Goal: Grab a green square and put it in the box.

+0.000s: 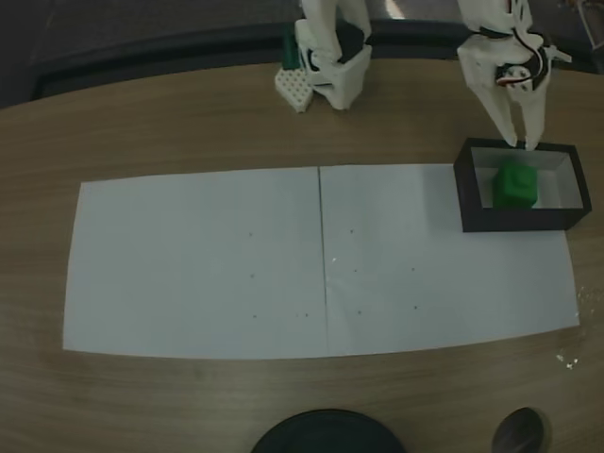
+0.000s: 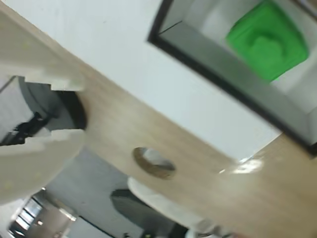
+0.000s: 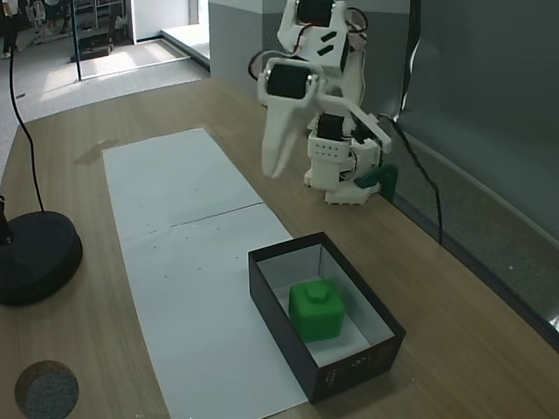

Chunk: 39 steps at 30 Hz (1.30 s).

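We see the green square (image 1: 516,183) resting on the white floor inside the box (image 1: 468,193), round raised mark facing up in a fixed view (image 3: 315,310). The box sits at the end of the white paper sheets (image 1: 208,260) on the wooden worktop (image 1: 189,123). The pincer (image 1: 522,143) hangs with its tips well above the box's far rim, fingers slightly apart and holding nothing. In the wrist view the green square (image 2: 267,40) lies within the box (image 2: 233,82), and a pale finger (image 2: 47,77) shows at the left edge
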Each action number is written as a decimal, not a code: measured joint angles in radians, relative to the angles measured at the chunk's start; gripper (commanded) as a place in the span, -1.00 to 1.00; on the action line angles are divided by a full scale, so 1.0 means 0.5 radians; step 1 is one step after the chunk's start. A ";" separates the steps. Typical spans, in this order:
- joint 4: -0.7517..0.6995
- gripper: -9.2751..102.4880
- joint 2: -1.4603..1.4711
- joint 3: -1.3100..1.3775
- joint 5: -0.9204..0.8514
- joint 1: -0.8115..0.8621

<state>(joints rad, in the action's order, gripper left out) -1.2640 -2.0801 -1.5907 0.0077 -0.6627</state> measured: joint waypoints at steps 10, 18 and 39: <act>0.000 -0.73 -1.034 -0.617 0.086 1.098; -0.003 -0.74 -1.899 -1.058 -0.169 1.589; -0.003 -0.74 -2.752 -1.552 -0.242 1.752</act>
<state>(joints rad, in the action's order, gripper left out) -1.2655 -3.4561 -2.3669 -0.1135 0.2132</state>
